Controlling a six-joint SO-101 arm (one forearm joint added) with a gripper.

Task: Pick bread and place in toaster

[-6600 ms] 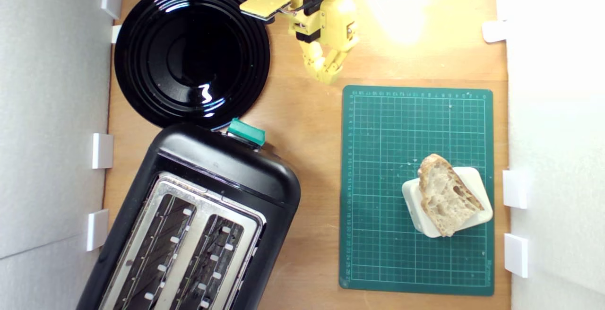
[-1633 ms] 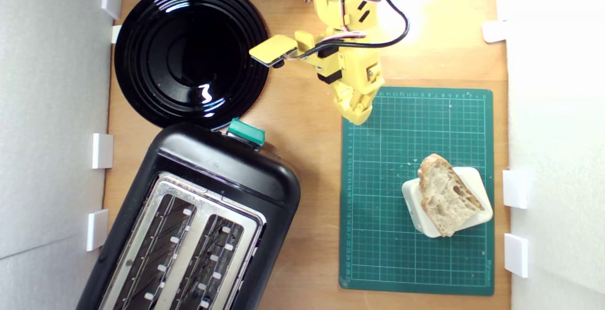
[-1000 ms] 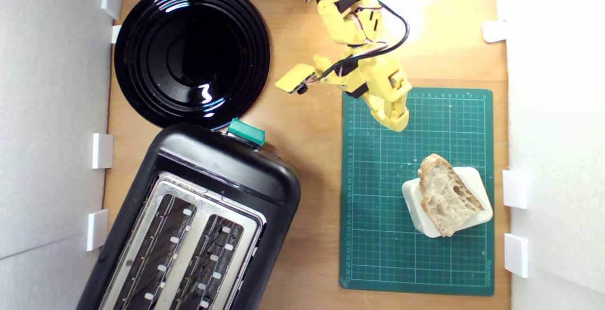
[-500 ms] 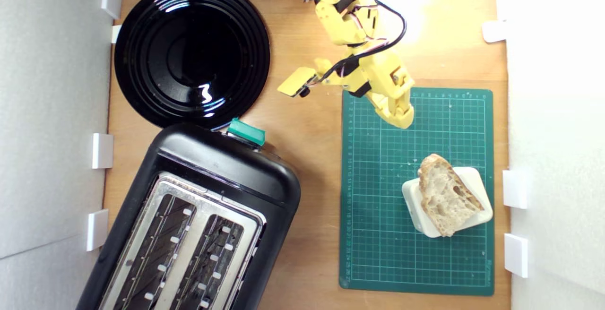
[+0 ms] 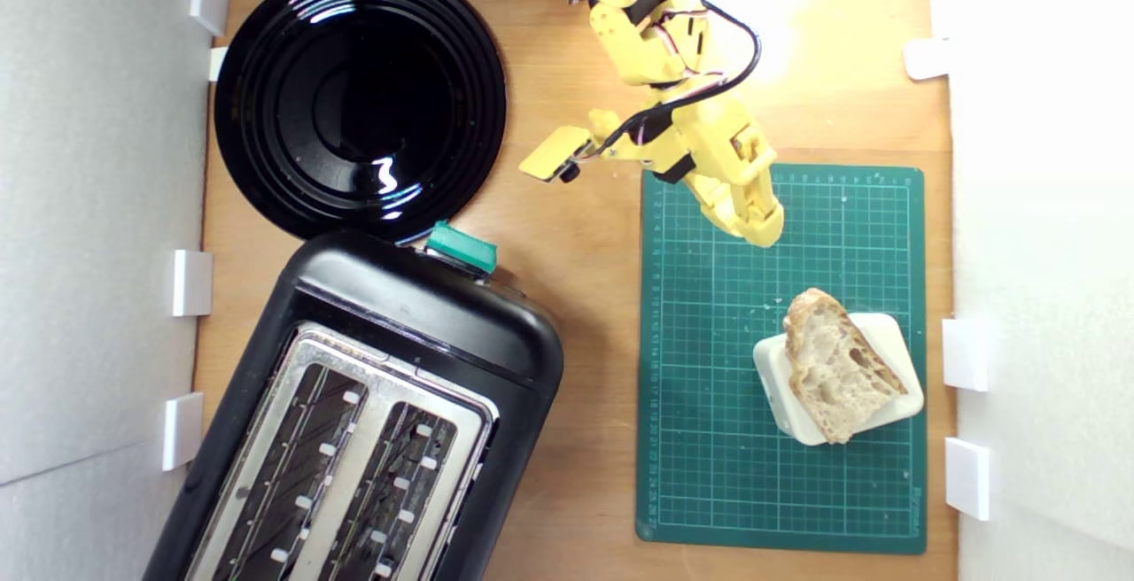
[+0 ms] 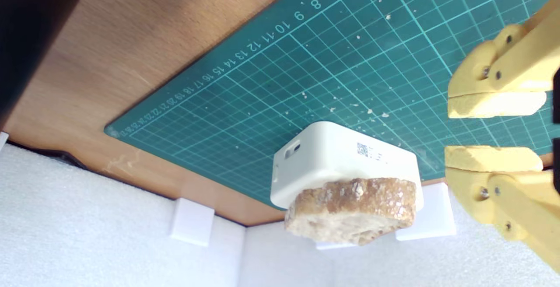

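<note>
Your gripper (image 5: 764, 231) is hovering over the cutting mat (image 5: 709, 439), jaws slightly parted and empty. The bread (image 5: 833, 364) is lying on the white block (image 5: 895, 333).

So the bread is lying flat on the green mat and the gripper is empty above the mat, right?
Not quite. The exterior view shows the bread lying on a white block that sits on the mat. The gripper is empty above the mat.
</note>
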